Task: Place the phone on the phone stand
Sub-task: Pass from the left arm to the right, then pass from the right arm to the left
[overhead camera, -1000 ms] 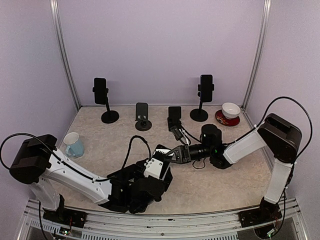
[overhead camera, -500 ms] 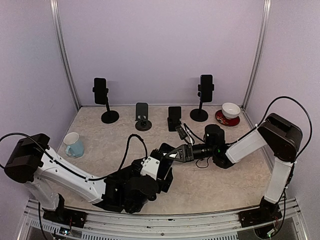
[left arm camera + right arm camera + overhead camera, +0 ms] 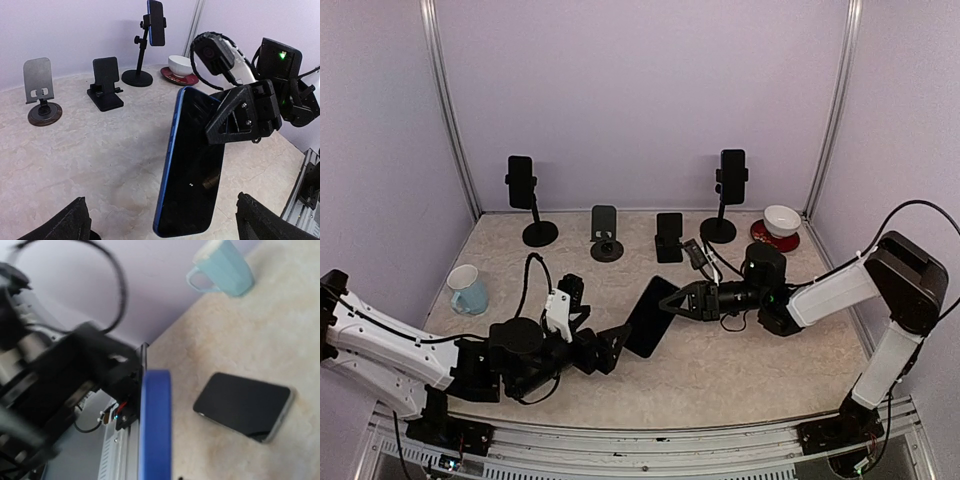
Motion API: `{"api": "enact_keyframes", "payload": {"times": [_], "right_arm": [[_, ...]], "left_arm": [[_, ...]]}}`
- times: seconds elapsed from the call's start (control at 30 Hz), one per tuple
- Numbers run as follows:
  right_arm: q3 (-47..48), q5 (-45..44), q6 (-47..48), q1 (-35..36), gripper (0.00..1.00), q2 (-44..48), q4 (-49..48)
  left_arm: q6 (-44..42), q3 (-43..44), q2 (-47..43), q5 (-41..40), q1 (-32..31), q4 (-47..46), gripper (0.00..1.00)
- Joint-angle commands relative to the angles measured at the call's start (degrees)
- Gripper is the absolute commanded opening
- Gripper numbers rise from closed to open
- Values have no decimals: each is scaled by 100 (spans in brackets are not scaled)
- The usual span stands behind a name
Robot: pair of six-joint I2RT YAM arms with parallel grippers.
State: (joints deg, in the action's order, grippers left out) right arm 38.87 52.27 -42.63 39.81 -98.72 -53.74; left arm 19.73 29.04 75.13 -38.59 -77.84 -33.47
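- Plainly, our main worry is the grip. The right pincer (image 3: 670,303) is clamped on the blue-edged phone (image 3: 650,318) near one upper side edge only. Most of the phone hangs tilted below that hold, seemingly clear of the surface (image 3: 750,375). We judge it could pivot or slip out in a quick swing.
- The left pincer (image 3: 612,345) stands wide. Its fingers (image 3: 70,225) sit either side of the phone's lower end and touch nothing. Any drift of that arm could knock the phone askew in the right pincer's hold.
- The free stands sit near each other toward the back, a grey phone stand (image 3: 605,228) and a black folding stand (image 3: 668,238). Tall stands already carrying phones flank them, so a careless approach could topple a neighbour.
- Held at this tilt, the phone needs turning before it rests on a ledge, and a poor angle would let it slide off.
- The phone lies between the two pincers, its upper part in the right one. Its lower end points toward the left one.
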Motion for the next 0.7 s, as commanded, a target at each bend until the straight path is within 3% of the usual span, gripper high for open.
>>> {"api": "enact_keyframes", "payload": {"times": [0.0, 0.23, 0.47, 0.67], "right_arm": [[-175, 167, 290, -44, 2, 400, -695], [-319, 479, 274, 3, 1, 501, -1253], [-282, 717, 696, 226, 0, 672, -1117], [-171, 1129, 697, 377, 0, 617, -1185]], "left_arm": [[384, -436, -541, 1372, 397, -220, 99], [442, -693, -1024, 2742, 918, -96, 99], [236, -433, -639, 3945, 1139, 101, 99], [163, -382, -326, 4493, 1207, -124, 94]]}}
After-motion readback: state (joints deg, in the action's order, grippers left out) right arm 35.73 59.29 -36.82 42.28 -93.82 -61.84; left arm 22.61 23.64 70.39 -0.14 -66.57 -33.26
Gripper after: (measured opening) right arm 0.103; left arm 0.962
